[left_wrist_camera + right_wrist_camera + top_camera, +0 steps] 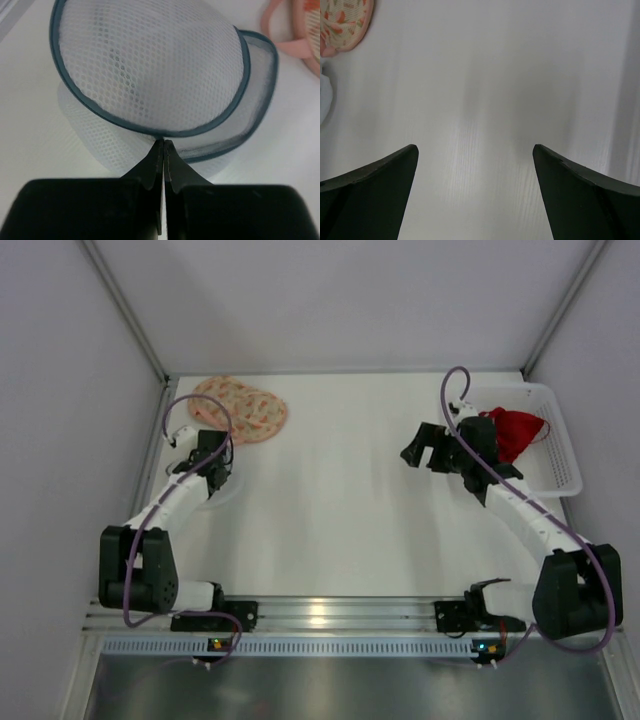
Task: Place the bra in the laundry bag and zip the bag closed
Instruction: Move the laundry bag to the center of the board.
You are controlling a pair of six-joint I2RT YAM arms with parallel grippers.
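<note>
1. Nearest, a metal rail (pixel 320 615) runs along the front edge and carries both arm bases; purple cables loop up each white arm.
2. The table (pixel 340 530) is white, smooth and faintly glossy, with a fine grain in the right wrist view.
3. The left gripper (pixel 163 145) has its black fingers clenched together. Their tips sit at the teal edging of the laundry bag (pixel 150 65); I cannot tell whether any fabric is caught between them.
4. The bag is white honeycomb mesh, dome-shaped and bound in teal. Its rounded flap stands tilted up off the lower half, so the bag is unzipped.
5. The right gripper (pixel 475 146) hangs over bare table with its jaws spread wide, grasping nothing.
6. The bra (pixel 242 410), pink with a small floral print and padded round cups, lies on the table just beyond the bag, outside it.
7. Far right, a white plastic basket (pixel 563 455) with slotted walls holds a crumpled red cloth (pixel 515 430).
8. Plain pale walls (pixel 330 300) enclose the table.
</note>
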